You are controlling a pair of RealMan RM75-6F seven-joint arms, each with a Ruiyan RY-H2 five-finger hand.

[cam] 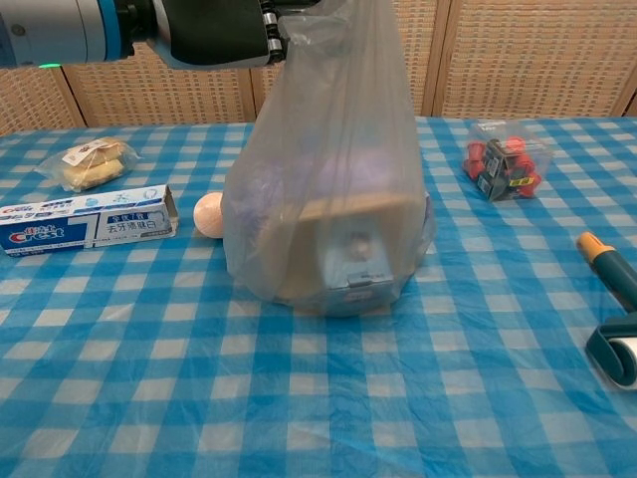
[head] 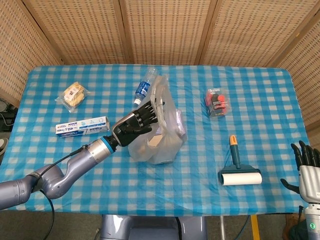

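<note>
Plastic bag (cam: 328,199): thin, limp, slippery, weighted by boxes inside; left robot hand (head: 137,121) grips its gathered top edge, the sensible hold.

A toothpaste box (head: 82,126) lies on the left of the blue checked tablecloth (head: 260,95), with a wrapped bun (head: 73,95) farther back and a water bottle (head: 143,89) lying near the far middle. On the right sits a small pack of red things (head: 217,101), and nearer lies a lint roller (head: 238,170). A little orange ball (cam: 210,214) rests just right of the toothpaste box.
</note>
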